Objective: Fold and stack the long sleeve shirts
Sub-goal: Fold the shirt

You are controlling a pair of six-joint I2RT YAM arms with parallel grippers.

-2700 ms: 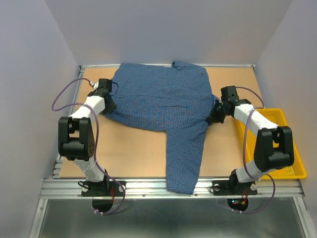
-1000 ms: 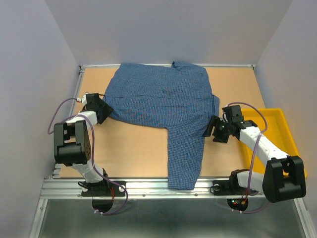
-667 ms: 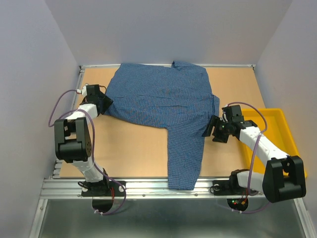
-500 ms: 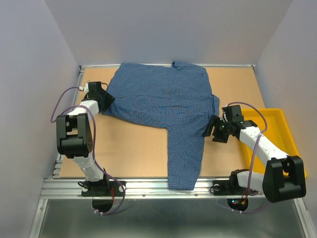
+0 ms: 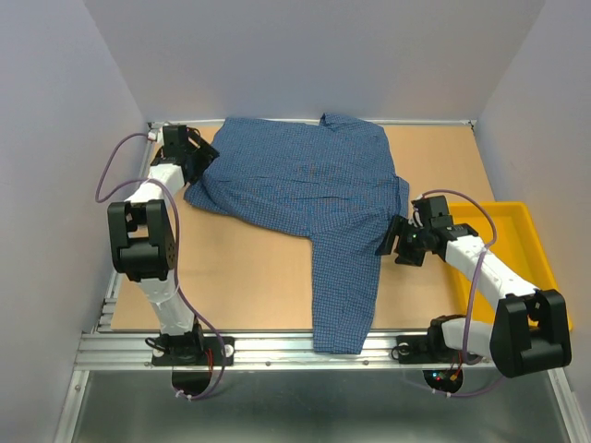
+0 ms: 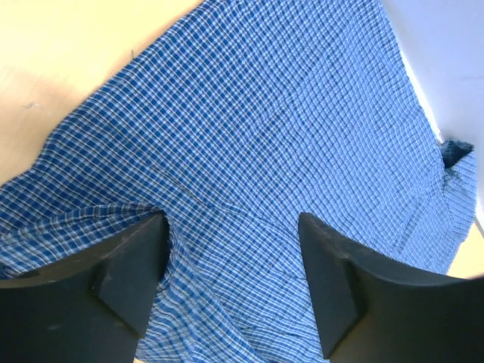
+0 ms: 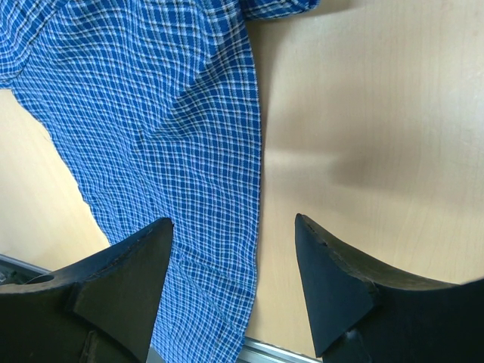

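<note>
No legible text, labels, brand marks, numbers or signs appear in any of the three views, on any surface.

Both spread wide: left end effector (image 6: 231, 223), right end effector (image 7: 233, 223)

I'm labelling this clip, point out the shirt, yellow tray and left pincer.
shirt (image 5: 305, 180): top view, middle of its body.
yellow tray (image 5: 523, 224): top view, bare floor near far corner.
left pincer (image 6: 231, 265): left wrist view, midway between fingertips.
</note>
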